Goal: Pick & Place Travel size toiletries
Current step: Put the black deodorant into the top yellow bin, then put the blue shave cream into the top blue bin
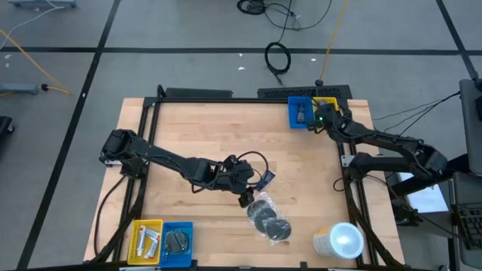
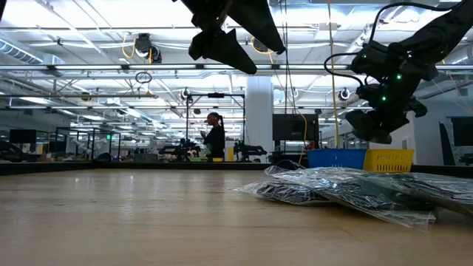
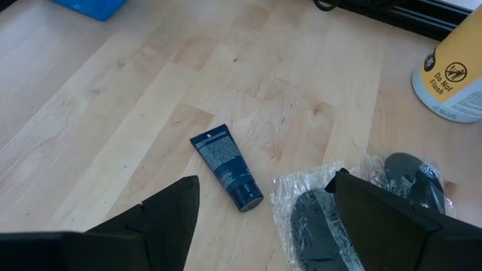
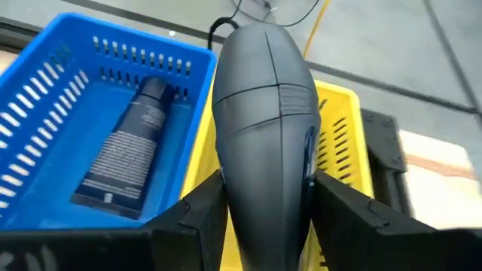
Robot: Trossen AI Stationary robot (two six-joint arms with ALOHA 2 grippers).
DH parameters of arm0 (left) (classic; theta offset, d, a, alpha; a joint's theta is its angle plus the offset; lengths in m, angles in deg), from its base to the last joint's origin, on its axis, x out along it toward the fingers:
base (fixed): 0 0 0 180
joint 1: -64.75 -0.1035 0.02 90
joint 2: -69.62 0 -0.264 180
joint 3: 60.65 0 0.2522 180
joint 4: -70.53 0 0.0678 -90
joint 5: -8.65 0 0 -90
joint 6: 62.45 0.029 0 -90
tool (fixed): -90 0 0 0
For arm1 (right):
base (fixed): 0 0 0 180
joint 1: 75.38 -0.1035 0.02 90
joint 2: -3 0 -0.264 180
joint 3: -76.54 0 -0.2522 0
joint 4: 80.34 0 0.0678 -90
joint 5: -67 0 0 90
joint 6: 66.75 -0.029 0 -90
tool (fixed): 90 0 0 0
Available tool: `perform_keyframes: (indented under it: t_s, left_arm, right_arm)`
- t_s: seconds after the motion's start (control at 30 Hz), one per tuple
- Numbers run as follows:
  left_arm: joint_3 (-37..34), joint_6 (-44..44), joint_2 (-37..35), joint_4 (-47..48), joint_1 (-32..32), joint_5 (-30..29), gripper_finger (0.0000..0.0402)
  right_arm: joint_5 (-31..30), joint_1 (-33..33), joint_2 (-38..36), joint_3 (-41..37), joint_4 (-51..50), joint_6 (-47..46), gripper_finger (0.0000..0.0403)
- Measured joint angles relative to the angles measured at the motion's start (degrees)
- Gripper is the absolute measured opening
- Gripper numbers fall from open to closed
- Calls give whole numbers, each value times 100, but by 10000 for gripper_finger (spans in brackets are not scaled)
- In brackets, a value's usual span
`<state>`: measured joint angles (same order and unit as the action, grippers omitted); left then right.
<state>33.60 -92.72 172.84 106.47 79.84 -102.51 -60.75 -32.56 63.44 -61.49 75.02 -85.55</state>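
Note:
My left gripper (image 1: pixel 246 198) is open and empty above the table's middle. A dark blue tube (image 3: pixel 226 167) lies flat on the wood just beyond its fingers, and it also shows in the high view (image 1: pixel 265 179). Dark round discs in clear wrap (image 1: pixel 268 219) lie beside it toward the near edge; the left wrist view (image 3: pixel 320 226) shows them too. My right gripper (image 1: pixel 319 120) is at the far right, shut on a dark grey bottle (image 4: pixel 263 98) above the yellow bin (image 4: pixel 343 128). My right gripper pinches the dark grey bottle between its two fingers, one on each side of its lower body (image 4: pixel 241 177). The bottle points away from the gripper along the fingers, rounded end out. It is lifted clear, over the yellow bin.
The far blue bin holds a dark tube (image 4: pixel 124 162). A white-lidded canister (image 1: pixel 343 241) stands at the near right. A yellow bin (image 1: pixel 145 241) and a blue bin (image 1: pixel 178 242) with items sit at the near left. A black frame (image 1: pixel 226 100) rims the table.

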Motion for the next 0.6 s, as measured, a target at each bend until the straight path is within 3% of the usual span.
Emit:
perform_keyframes:
  t_s: [0.1, 0.27, 0.47, 0.6]
  left_arm:
    - [0, 1, 0, 0, 0, -1, 296]
    - [0, 1, 0, -8, 0, 1, 296]
    - [0, 1, 0, -13, 0, 1, 296]
    - [0, 3, 1, -13, 0, 4, 296]
  right_arm:
    - [265, 110, 0, -2, 107, 3, 152]
    - [216, 180, 0, -4, 262, 67, 152]
    - [-62, 178, 0, -4, 265, 67, 215]
    - [-121, 179, 0, -4, 265, 68, 229]
